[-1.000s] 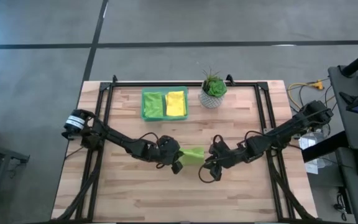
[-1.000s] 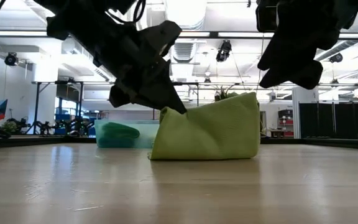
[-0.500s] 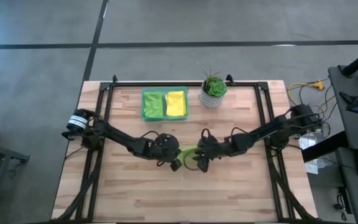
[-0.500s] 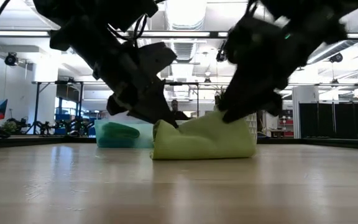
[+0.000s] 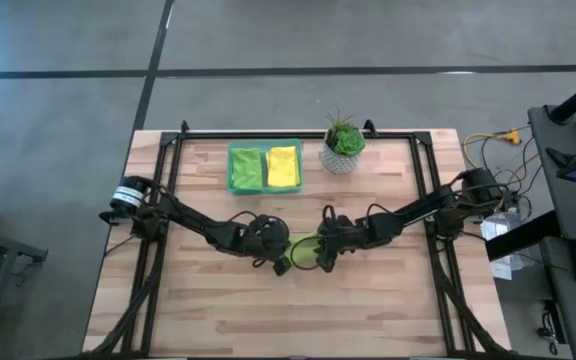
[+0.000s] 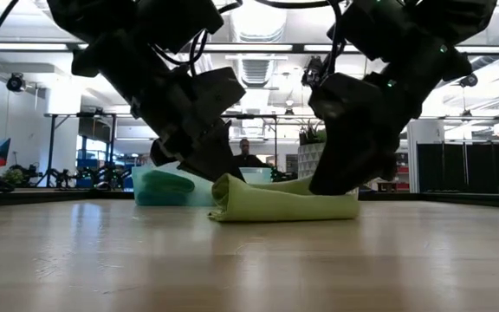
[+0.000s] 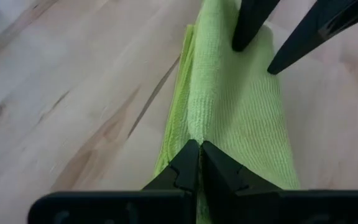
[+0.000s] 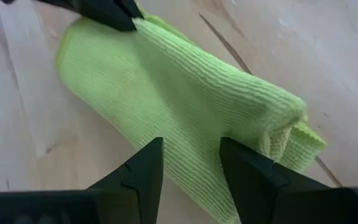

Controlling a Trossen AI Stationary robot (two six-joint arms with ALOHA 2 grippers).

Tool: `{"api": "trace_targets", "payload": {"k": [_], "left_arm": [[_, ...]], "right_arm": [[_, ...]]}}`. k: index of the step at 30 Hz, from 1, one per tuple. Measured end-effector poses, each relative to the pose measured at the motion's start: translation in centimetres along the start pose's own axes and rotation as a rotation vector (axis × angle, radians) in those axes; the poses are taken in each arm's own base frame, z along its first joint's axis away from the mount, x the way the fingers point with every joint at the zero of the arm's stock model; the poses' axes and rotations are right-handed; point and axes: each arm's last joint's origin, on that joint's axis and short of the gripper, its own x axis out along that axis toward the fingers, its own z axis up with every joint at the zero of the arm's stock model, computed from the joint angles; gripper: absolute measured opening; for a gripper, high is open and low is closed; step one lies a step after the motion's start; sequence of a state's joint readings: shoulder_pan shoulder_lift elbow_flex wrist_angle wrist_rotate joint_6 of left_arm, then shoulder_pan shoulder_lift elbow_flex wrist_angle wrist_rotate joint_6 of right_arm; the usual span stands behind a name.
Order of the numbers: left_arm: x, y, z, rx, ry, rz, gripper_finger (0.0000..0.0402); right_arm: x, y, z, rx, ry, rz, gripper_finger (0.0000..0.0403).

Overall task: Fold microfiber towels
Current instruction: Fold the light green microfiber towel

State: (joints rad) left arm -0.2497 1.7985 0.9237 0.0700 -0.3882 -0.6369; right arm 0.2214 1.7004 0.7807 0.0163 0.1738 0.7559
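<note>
Two arms meet over the middle of your wooden surface [image 5: 218, 300], and everything here is placed against the lime green towel [image 5: 305, 250] that lies folded and flat on it between them. Your left arm reaches in from the towel's left side, your right arm from its right side. Away from the towel, toward the far edge of the surface, sits the green tray [image 5: 234, 170], and in it you can see a green cloth [image 5: 249, 168] lying beside a yellow towel [image 5: 283, 166]; just to the right of that tray, also on the far side of the towel, stands a small potted plant [image 5: 343, 142]. In the low view the towel [image 6: 284, 201] shows as a low, layered roll with its rounded fold at the end under your left arm. Your left pincer [image 7: 199, 163] has its fingers pressed together, clamped on a ridge of the towel's [image 7: 229, 106] cloth at that end. Your right pincer [image 8: 191, 163] stands with its fingers apart, down over the towel [image 8: 185, 99], straddling it near its other end without gripping it; its two fingertips [image 7: 244, 34] show in the left wrist view resting down against the cloth.
</note>
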Motion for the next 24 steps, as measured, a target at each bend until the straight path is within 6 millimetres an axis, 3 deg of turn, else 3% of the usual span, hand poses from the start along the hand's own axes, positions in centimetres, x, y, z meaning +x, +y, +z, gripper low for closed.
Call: {"api": "trace_targets", "payload": {"k": [10,24], "left_arm": [[-0.2,0.0,0.2,0.012,-0.002,-0.009,0.0016],[-0.9,-0.1,0.7,0.006,-0.013,-0.020,0.0222]], "right_arm": [[-0.5,0.1,0.3,0.008,-0.015,0.008,0.0155],[-1.0,0.2,0.6,0.030,-0.029,0.014,0.0155]]}}
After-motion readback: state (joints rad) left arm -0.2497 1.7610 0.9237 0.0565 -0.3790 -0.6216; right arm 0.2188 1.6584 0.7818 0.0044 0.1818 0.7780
